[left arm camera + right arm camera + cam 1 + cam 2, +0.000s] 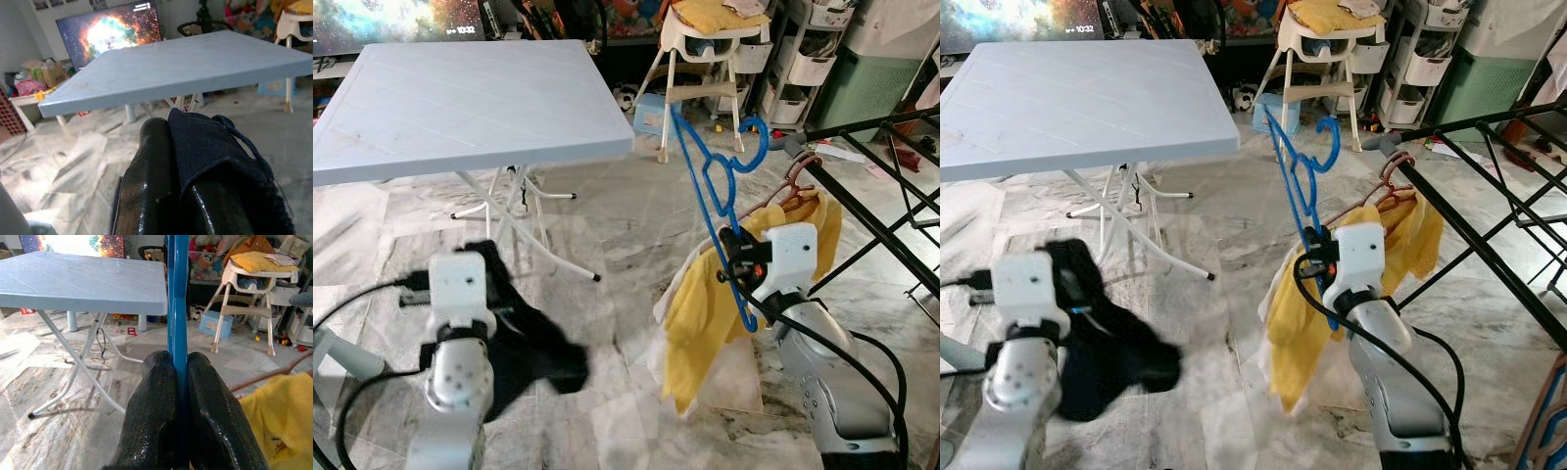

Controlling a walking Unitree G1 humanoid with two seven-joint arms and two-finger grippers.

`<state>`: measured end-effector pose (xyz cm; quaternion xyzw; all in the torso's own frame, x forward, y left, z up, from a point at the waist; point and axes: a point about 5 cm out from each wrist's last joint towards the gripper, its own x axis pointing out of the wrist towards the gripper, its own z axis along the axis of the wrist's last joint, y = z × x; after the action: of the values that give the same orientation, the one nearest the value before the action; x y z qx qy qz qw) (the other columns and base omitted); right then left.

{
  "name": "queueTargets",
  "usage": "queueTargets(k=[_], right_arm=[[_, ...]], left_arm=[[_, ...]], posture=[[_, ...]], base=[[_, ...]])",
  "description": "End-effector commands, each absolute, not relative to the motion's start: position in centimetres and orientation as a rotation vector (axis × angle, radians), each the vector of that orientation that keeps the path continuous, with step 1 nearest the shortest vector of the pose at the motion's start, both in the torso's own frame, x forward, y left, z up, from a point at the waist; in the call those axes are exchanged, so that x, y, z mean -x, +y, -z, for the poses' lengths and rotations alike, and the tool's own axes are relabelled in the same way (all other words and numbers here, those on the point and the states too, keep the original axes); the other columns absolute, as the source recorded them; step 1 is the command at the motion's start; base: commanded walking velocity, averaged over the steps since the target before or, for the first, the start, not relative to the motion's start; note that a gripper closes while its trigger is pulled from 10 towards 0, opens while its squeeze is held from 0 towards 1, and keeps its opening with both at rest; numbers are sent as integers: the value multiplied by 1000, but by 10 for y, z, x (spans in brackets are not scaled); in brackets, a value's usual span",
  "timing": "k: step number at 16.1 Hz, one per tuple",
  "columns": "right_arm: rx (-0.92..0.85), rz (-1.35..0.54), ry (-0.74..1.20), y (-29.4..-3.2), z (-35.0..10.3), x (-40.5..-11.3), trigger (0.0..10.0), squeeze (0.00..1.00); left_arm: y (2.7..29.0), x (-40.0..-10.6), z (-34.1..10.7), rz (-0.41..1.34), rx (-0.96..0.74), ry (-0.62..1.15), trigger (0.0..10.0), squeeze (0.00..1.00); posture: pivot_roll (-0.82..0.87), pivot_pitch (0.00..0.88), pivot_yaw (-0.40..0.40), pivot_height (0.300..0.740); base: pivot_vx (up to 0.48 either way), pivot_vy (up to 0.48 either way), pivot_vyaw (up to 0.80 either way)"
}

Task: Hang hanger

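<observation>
My right gripper point(178, 369) is shut on the sloping shoulder arm of a blue plastic hanger point(710, 186). The hanger is held up tilted, and its hook point(756, 147) is close to the end of the black drying rack's point(876, 220) top rail without touching it. A yellow garment point(700, 313) hangs from that rail on a reddish hanger point(798, 181), just behind my right wrist. My left gripper point(183, 186) is low on the left, shut on a dark navy garment point(533, 348) that droops over its fingers point(151, 166).
A pale blue folding table point(460, 98) stands ahead on the left with thin white legs point(524, 225). A white high chair point(705, 59) and storage shelves point(803, 59) line the back. The floor is marble tile point(626, 215).
</observation>
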<state>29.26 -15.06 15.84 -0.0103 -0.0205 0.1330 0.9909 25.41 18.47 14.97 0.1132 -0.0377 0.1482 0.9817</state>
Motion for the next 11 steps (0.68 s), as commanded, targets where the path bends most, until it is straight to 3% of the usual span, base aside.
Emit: queueTargets(k=[1,6,11], right_arm=[[26,-288,-74,-147,-165,-295,10000,0],[28,-304,-86,-145,-167,-296,10000,0],[6,-343,-92,-141,-167,-294,10000,0]], left_arm=[[187,-257,-157,-312,-242,-114,10000,0],[186,-258,-159,-330,-234,-114,10000,0],[182,-263,-160,-294,-169,-107,10000,0]], posture=[[8,44,-55,740],[8,55,-48,740],[10,67,-47,740]], base=[[0,0,0],[0,0,674],[0,0,96]])
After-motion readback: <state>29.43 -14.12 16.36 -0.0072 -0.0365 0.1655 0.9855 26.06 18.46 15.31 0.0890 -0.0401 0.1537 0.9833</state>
